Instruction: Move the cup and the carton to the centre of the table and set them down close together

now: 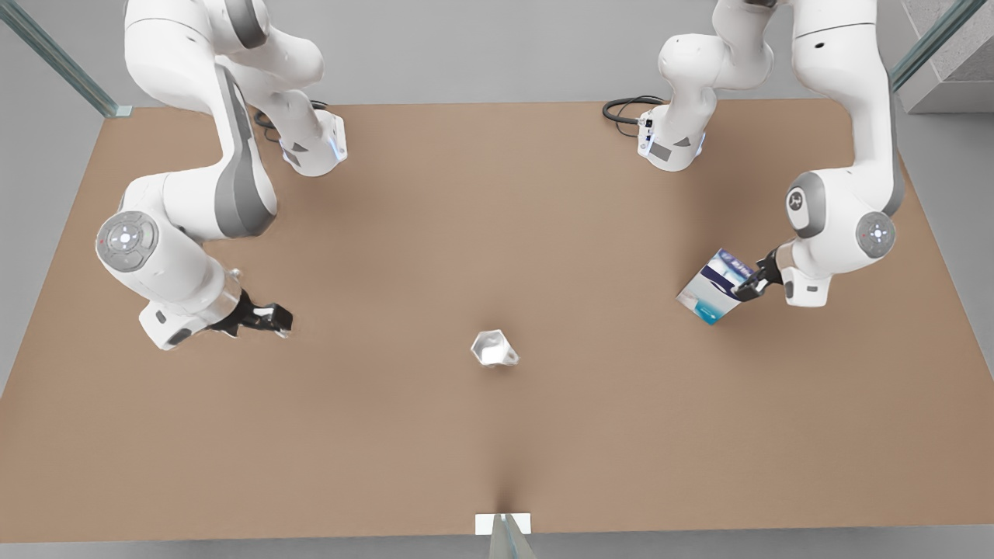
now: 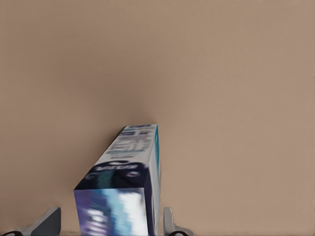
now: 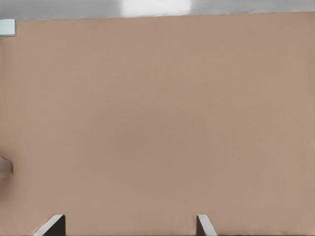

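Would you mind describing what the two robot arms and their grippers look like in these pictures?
Both arms are glossy white with rounded links, grey panels along the sides and grey circular joint caps. The left gripper, on the front view's right, and the right gripper, on the front view's left, have black two-finger ends on white wrists. A black cable loops beside one base. In the wrist views the fingertips look pale grey.

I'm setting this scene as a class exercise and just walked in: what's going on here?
Two robot arms work over a brown table. The left claw, on the front view's right, is shut on the carton and holds it tilted, well off to that side. The cup sits alone near the table's middle, with nothing touching it. The right claw, on the front view's left, is open and holds nothing, some way from the cup. Cup and carton are not yet close together.
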